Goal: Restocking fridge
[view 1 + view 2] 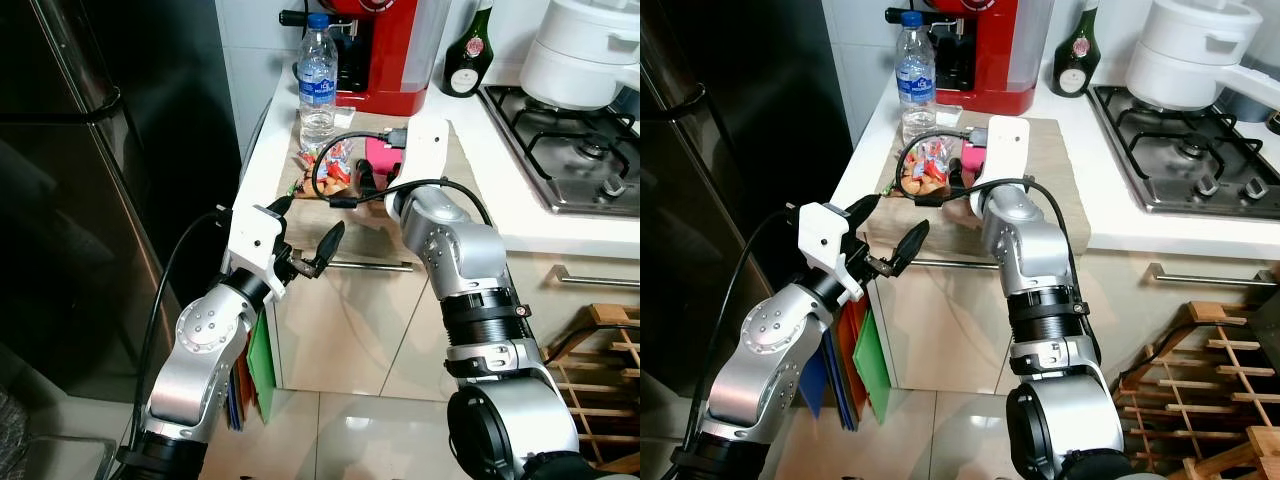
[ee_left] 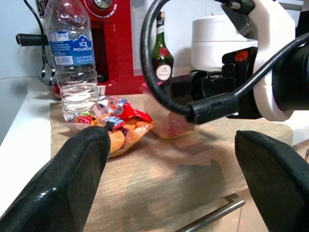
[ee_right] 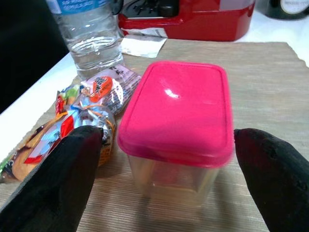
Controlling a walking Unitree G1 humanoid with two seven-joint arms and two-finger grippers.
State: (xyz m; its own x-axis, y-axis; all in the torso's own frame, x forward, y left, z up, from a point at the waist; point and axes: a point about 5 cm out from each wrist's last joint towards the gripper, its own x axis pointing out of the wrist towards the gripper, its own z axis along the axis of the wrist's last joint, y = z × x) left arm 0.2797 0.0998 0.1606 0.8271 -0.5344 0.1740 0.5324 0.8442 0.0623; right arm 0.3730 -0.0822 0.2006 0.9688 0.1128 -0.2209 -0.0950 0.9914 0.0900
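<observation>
Groceries wait on a beige mat point(image 1: 470, 190) at the tabletop point(image 1: 520, 215) edge, just beside the dark fridge point(image 1: 90, 180), which is probably why they were set down here: a short carry to the door. From the head camera's left eye, a water bottle point(image 1: 318, 80) stands upright at the back of the mat, a snack bag point(image 1: 335, 168) lies in front of it, and a box with a pink lid point(image 1: 378, 152) sits just beside the bag. A red coffee machine point(image 1: 385, 50), a dark green bottle point(image 1: 470, 50) and a white pot point(image 1: 580, 55) on the stove point(image 1: 570, 150) stand further back.

Seen from the right eye, the right end effector point(image 1: 962, 170) reaches over the mat toward the box, while the left end effector point(image 1: 885, 235) hangs off the tabletop's front edge, fingers spread and holding nothing.

Through the left wrist camera, both left fingertips point(image 2: 72, 179) frame the scene wide apart, aimed at the snack bag and the bottle behind it, with the right arm's cable point(image 2: 193, 104) crossing in front.

Through the right wrist camera, the box sits squarely between the two right fingers point(image 3: 63, 179), which are wide open and not touching it. That centring suggests a side grasp on the box is the step in hand, with the lid left clear.
</observation>
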